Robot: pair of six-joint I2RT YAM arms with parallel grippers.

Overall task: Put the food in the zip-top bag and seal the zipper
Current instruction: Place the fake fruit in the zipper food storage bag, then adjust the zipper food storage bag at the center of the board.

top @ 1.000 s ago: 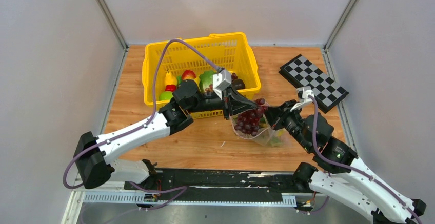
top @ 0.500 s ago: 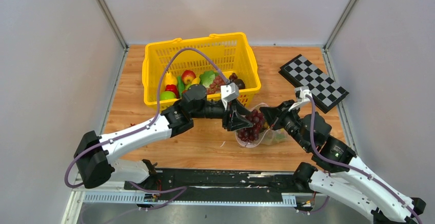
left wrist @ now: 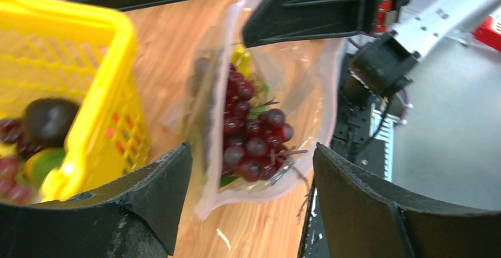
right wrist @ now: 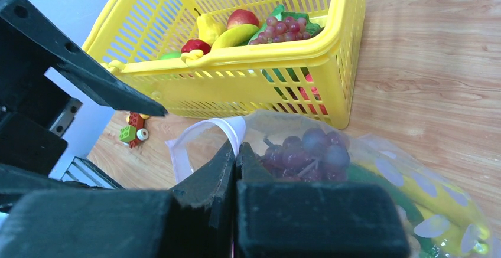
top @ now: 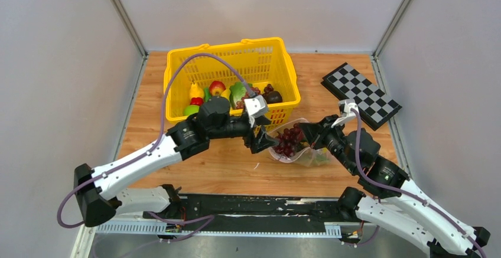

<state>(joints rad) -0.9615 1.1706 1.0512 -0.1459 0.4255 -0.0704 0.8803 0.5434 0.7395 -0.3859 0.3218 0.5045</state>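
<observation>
Wooden table (top: 236, 169), yellow basket (top: 272, 48) at its far centre holding most of the food (top: 215, 90): apple, banana, greens, more grapes. Step in hand, as I read it: loading, early on, with sealing a long way off. Left arm reaches high across the table, wrist levelled at the bag's mouth. Right arm comes in from the right, forearm sloping down to the bag. Zip-top bag (top: 313, 159) is held up over the table just beside the basket's near right corner, mouth agape toward the left arm. Purple grapes (left wrist: 251, 134) sit inside, near the mouth, over something yellow and green. Left gripper (top: 269, 143) is at the mouth, fingers spread wide, nothing between them. Right gripper (right wrist: 236, 160) has its fingers pressed together, pinching the rim at the zipper (right wrist: 204, 123). Next move likely calls for the left arm to fetch another piece from the basket without dragging the mouth shut.
</observation>
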